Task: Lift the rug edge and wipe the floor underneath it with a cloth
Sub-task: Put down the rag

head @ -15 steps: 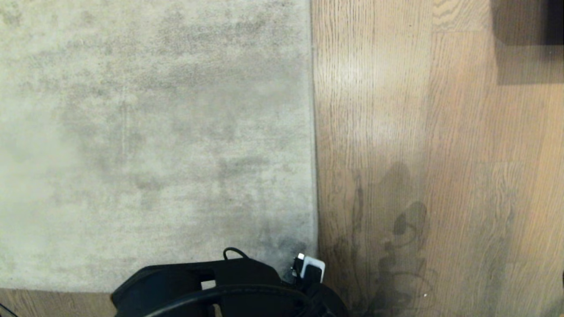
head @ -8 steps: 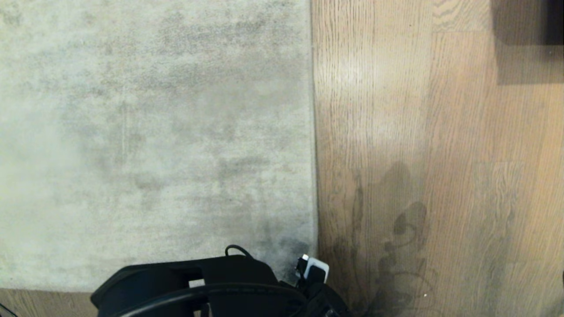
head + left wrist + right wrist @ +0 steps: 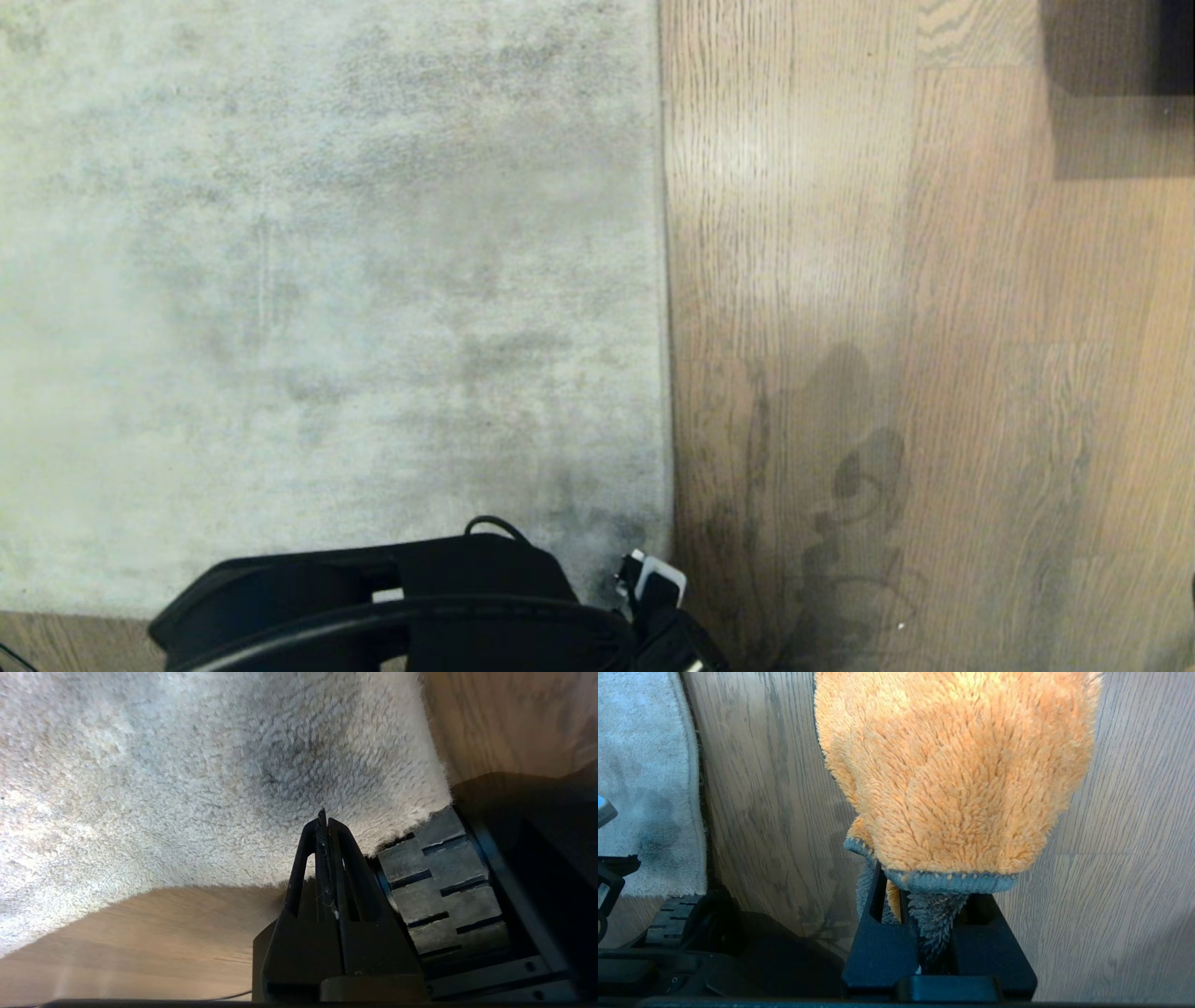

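Observation:
The pale grey rug lies flat, with the rug edge running straight down to a corner near my left arm. In the left wrist view my left gripper is shut and empty. Its tips point at the pile just inside the rug corner; I cannot tell if they touch it. My right gripper is shut on the orange cloth, which hangs over the brown wood floor. The rug corner shows to one side there.
Bare plank floor stretches right of the rug. A dark object and its shadow stand at the far right. My base's black tread sits right by the rug corner.
The black bulk of my left arm has slid leftward along the bottom of the head view. The rug and the floor have not moved.

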`<state>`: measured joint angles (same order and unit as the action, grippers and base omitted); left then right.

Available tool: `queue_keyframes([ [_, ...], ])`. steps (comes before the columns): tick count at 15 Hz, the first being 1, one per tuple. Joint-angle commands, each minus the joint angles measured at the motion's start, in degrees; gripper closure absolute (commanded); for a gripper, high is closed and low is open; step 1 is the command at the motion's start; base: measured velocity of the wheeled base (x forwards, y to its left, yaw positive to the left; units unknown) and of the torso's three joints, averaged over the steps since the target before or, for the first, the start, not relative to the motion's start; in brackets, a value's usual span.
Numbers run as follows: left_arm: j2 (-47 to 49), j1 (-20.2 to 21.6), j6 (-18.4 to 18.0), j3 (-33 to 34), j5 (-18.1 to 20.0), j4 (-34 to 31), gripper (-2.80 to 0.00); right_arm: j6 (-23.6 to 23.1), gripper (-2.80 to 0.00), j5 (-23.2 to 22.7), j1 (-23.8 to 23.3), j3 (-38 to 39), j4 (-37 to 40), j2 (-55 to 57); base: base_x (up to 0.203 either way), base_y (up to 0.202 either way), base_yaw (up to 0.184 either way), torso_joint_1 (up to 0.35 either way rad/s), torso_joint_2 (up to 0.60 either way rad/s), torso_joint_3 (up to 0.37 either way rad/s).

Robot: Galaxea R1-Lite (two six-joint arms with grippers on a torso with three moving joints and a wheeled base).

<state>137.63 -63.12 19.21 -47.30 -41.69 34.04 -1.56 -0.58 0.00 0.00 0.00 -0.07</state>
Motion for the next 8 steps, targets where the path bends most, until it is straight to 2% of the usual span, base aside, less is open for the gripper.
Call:
queue_keyframes([
  [1, -2.56, 0.02, 0.36, 0.34, -0.23, 0.17, 0.0, -0.02, 0.0, -0.03, 0.0, 0.0, 0.0, 0.07, 0.0, 0.0, 0.0, 0.0, 0.0, 0.0],
  [5, -13.4, 0.08, 0.45, 3.56, -0.38, 0.15, 0.0, -0.02, 0.0, -0.03, 0.0, 0.0, 0.0, 0.07, 0.0, 0.0, 0.0, 0.0, 0.0, 0.0],
  [8, -24.13, -0.05, -0.03, 10.18, -0.6, 0.26, 0.0, -0.02, 0.0, -0.03, 0.09, 0.0, 0.0, 0.07, 0.0, 0.0, 0.0, 0.0, 0.0, 0.0],
])
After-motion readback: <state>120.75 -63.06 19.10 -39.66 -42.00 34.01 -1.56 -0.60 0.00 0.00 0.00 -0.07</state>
